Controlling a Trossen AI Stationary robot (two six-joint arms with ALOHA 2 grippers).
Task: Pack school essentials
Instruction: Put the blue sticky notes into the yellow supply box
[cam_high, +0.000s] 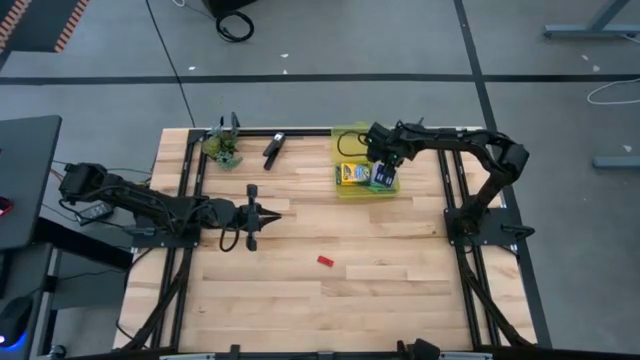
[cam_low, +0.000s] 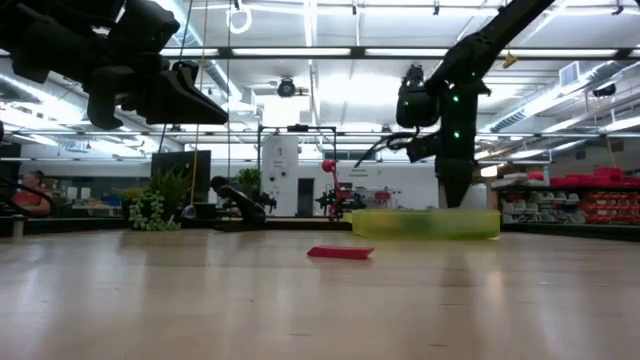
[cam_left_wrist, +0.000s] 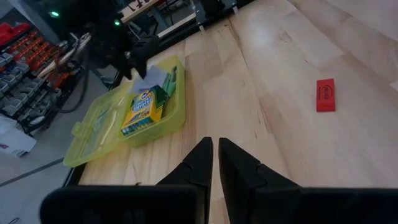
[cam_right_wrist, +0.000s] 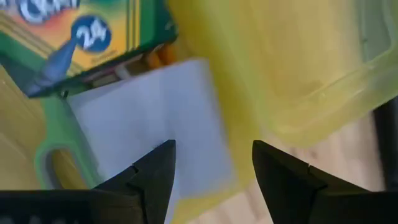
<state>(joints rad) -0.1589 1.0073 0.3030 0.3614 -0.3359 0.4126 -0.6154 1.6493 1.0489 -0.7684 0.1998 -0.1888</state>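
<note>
The right gripper (cam_right_wrist: 211, 163) hung over the far right part of the tabletop (cam_high: 400, 290), its two dark fingers spread apart with nothing between them, just above a pale blue square pad (cam_right_wrist: 149, 124) of smooth paper. The pad lay inside a translucent yellow plastic box (cam_high: 350, 135) with rounded corners. Touching the pad was a yellow and green cardboard crayon box (cam_right_wrist: 93, 37), printed with a white "24" in a blue circle and part of a word in large pale letters that could not be read whole. Beside the pad curved the green plastic loop of a pair of scissors (cam_right_wrist: 56, 155), and a bit of orange showed under the crayon box edge.

The left gripper (cam_left_wrist: 214, 155) was on the left side of the tabletop, raised above the wood, its fingers nearly together and empty. A small flat red rectangular piece (cam_high: 325, 261) lay alone on the bare planks near the middle, well apart from the box; it bore dark writing too small to read. At the far edge sat a black clip-like object (cam_high: 274, 148) and a small greenish clump (cam_high: 226, 152).
</note>
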